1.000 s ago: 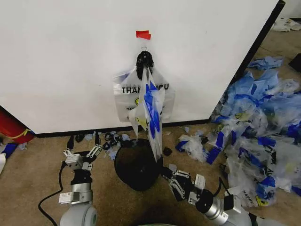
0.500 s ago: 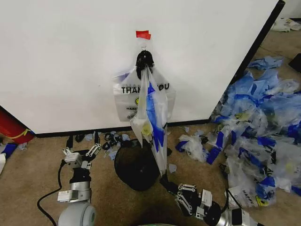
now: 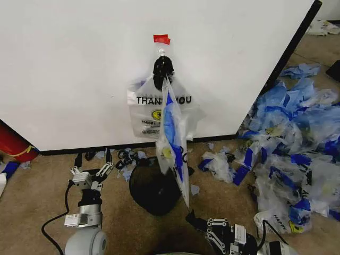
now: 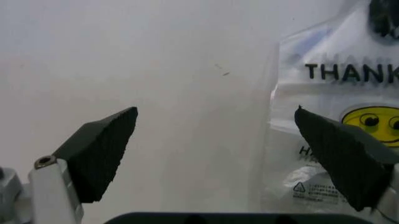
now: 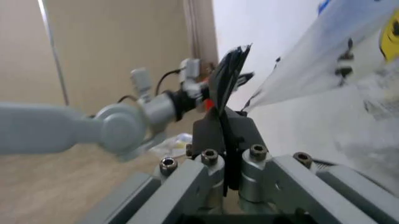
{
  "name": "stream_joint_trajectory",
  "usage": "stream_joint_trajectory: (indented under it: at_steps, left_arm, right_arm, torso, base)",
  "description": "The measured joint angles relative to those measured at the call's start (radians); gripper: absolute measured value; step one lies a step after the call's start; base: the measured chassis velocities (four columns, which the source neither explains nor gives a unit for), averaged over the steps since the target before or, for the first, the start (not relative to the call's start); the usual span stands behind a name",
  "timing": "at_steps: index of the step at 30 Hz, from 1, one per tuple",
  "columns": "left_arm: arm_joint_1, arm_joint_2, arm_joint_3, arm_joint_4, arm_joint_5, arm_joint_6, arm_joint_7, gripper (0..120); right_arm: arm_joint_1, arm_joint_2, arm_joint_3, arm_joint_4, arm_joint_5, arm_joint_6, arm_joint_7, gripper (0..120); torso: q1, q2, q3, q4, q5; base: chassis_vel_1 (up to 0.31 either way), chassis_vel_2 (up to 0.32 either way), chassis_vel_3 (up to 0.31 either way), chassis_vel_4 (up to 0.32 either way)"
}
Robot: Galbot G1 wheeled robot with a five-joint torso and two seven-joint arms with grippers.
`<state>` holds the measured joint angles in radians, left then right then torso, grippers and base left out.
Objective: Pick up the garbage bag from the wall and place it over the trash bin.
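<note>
The bag [image 3: 171,130] is drawn away from the wall [image 3: 79,69] but not yet free: its clear handles run up to the black hook [image 3: 163,66] under the red tape [image 3: 161,39], while its lower corner stretches down and forward to the right gripper [image 3: 192,217], low and near the robot. In the right wrist view the right gripper [image 5: 222,123] has its pads pressed together, and clear film fans out from them, so it seems to be clamped on the bag's corner, though the pinch itself is hard to make out. A second printed bag [image 3: 143,109] hangs flat on the wall behind.

The left gripper [image 3: 90,174] hovers beside the bin [image 3: 154,186], jaws wide apart and holding nothing; from its wrist it faces the wall [image 4: 156,70] and the printed bag [image 4: 337,116].

By my reading the grasp is made and the pull begun. Unhooking the handles, opening the bag and setting it over the bin, which stands bare on the floor below, are all left.
</note>
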<state>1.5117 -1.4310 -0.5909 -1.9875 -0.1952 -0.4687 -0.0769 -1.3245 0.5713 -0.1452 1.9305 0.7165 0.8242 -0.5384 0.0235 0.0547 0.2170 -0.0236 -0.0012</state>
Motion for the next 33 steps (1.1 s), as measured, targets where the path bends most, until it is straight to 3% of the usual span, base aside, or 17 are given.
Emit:
stream_joint_trajectory:
  at_steps: [13, 20, 26, 28, 32, 33]
  left_arm:
    - [-0.004, 0.008, 0.004, -0.001, -0.004, 0.007, 0.0, 100]
    - [0.007, 0.018, 0.016, -0.059, -0.046, 0.037, -0.001, 100]
    - [0.026, 0.079, 0.038, -0.234, -0.212, 0.148, -0.002, 99]
    - [0.028, 0.088, 0.04, -0.253, -0.232, 0.162, -0.002, 99]
    - [0.023, 0.202, 0.078, -0.398, -0.471, 0.3, -0.029, 98]
    - [0.023, 0.202, 0.078, -0.398, -0.471, 0.3, -0.029, 98]
  right_arm:
    - [0.223, 0.046, -0.059, -0.012, 0.041, -0.047, 0.146, 0]
    - [0.369, 0.086, -0.154, -0.057, 0.073, -0.078, 0.206, 0]
    - [0.487, 0.123, -0.245, -0.112, 0.082, -0.093, 0.25, 0]
    - [0.495, 0.125, -0.253, -0.115, 0.083, -0.095, 0.254, 0]
    - [0.536, 0.136, -0.303, -0.108, 0.09, -0.11, 0.28, 0]
    - [0.536, 0.136, -0.303, -0.108, 0.09, -0.11, 0.28, 0]
  torso:
    - [0.0, 0.0, 0.0, 0.0, -0.0003]
    - [0.0, 0.0, 0.0, 0.0, -0.0002]
    - [0.0, 0.0, 0.0, 0.0001, 0.0002]
    - [0.0, 0.0, 0.0, 0.0001, 0.0]
    - [0.0, 0.0, 0.0, 0.0001, -0.0001]
    - [0.0, 0.0, 0.0, 0.0001, -0.0001]
  base:
    - [0.0, 0.0, 0.0, 0.0]
    - [0.0, 0.0, 0.0, 0.0]
    - [0.0, 0.0, 0.0, 0.0]
    - [0.0, 0.0, 0.0, 0.0]
    - [0.0, 0.0, 0.0, 0.0]
    - [0.0, 0.0, 0.0, 0.0]
